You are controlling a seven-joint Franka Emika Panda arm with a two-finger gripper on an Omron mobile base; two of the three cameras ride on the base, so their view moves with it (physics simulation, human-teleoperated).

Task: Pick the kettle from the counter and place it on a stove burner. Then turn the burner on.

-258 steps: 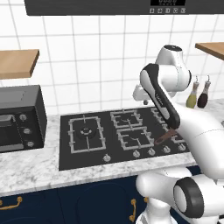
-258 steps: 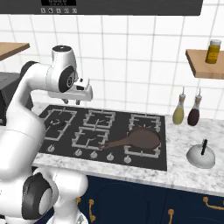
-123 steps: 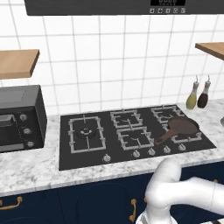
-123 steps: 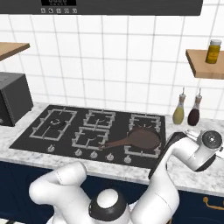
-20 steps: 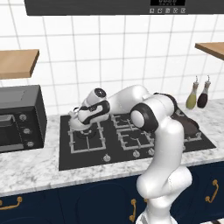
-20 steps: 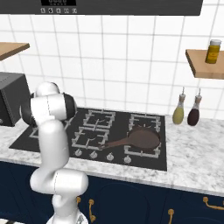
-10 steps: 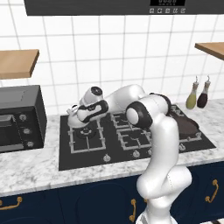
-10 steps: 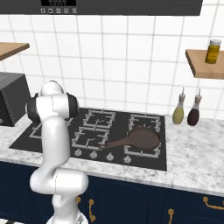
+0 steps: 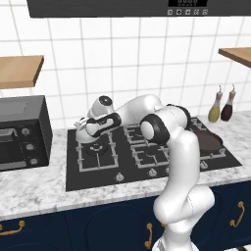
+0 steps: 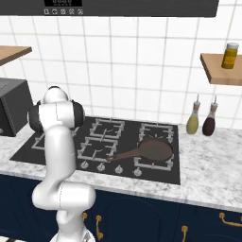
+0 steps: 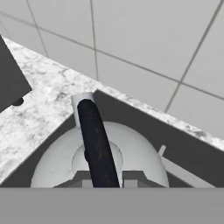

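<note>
Our gripper (image 9: 84, 128) left of centre in the left base view, jaws clamped on the thin black arched handle of the smooth silver-white domed kettle (image 11: 100, 159), above the black cast-iron stove burner (image 9: 96, 149), marbled counter (image 11: 41, 98) alongside

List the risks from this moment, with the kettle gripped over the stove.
1. The gripper is shut only on the thin black arched handle of the squat silver-white kettle, so the kettle may swing or tip on release.
2. It hangs near the large grey grate's back-left corner, beside the marbled counter; it might land off-centre.
</note>
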